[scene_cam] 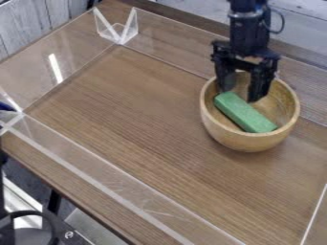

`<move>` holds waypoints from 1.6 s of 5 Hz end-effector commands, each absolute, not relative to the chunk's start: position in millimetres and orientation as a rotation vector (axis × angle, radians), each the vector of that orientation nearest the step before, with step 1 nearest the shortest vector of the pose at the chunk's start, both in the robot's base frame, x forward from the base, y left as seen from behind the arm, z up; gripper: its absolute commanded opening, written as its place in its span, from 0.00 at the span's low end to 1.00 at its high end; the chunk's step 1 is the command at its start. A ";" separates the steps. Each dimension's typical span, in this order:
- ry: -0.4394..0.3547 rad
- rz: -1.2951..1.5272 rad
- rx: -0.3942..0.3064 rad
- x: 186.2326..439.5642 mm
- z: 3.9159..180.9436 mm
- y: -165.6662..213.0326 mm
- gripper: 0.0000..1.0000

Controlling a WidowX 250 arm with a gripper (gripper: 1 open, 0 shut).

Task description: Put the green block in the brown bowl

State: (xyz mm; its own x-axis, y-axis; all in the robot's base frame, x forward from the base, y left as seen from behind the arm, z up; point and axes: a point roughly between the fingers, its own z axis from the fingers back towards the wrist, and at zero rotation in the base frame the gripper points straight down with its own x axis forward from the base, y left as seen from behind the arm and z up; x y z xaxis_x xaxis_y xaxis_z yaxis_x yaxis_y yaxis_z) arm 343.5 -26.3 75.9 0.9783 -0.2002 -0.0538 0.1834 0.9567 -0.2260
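A wooden tabletop [141,124] with clear raised edges fills the frame. At right, the green block [247,112] lies inside the brown bowl [217,129]. Above it the gripper [246,81] hovers, jaws apart and empty. The placing looks complete.

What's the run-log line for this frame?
gripper: open, above bowl, holding nothing | green block: lying inside brown bowl | task: placement looks done

Even, bright light, soft low-resolution picture, white glare streaks on the clear side walls [57,65]
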 end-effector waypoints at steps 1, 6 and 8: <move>-0.074 -0.206 -0.240 350.5 117.4 -20.3 1.00; -0.056 -0.284 -0.173 337.0 124.9 -47.7 1.00; -0.025 -0.298 -0.207 340.6 113.3 -36.6 1.00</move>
State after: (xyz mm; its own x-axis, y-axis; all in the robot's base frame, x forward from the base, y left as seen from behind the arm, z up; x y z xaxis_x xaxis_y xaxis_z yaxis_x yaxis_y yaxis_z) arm 332.1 -38.4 93.4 0.9564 -0.2920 -0.0103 0.2831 0.9348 -0.2146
